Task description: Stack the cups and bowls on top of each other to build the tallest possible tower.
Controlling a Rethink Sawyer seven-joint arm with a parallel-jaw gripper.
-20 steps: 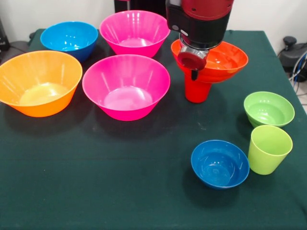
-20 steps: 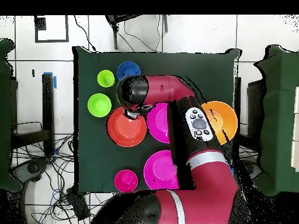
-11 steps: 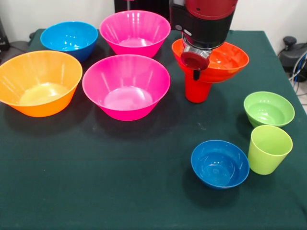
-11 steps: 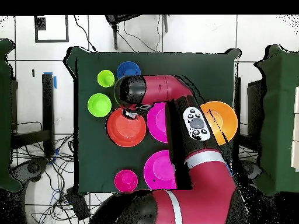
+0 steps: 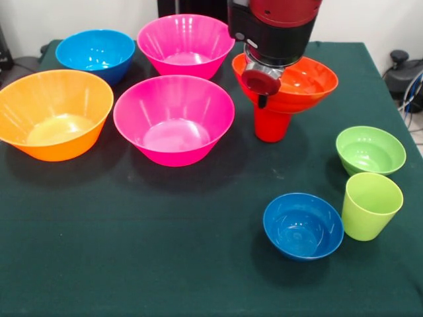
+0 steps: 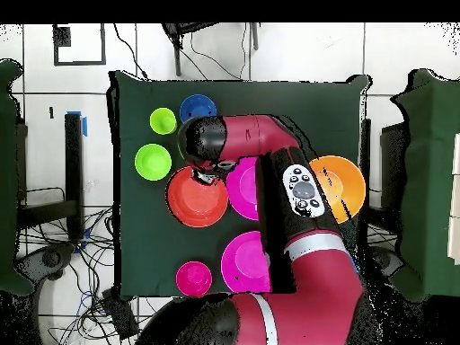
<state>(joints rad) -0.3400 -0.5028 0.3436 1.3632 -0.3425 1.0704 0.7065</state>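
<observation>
Tower so far: wide glossy red-orange plastic bowl (image 5: 297, 82) sits on the upturned smooth red plastic cup (image 5: 271, 125), roughly mid-table on the dark green cloth (image 5: 165, 251); the gripper (image 5: 262, 89) hangs at that bowl's near-left rim, closed on it. Relative to the tower in the front view: two big glossy pink bowls (image 5: 174, 117) (image 5: 186, 43) to its left, big yellow-orange bowl (image 5: 53, 113) and mid-sized blue bowl (image 5: 96, 54) further left. Small green bowl (image 5: 370, 149), lime green plastic tumbler (image 5: 370, 205) and small blue bowl (image 5: 303, 225) sit apart, in front of the tower and to its right.
</observation>
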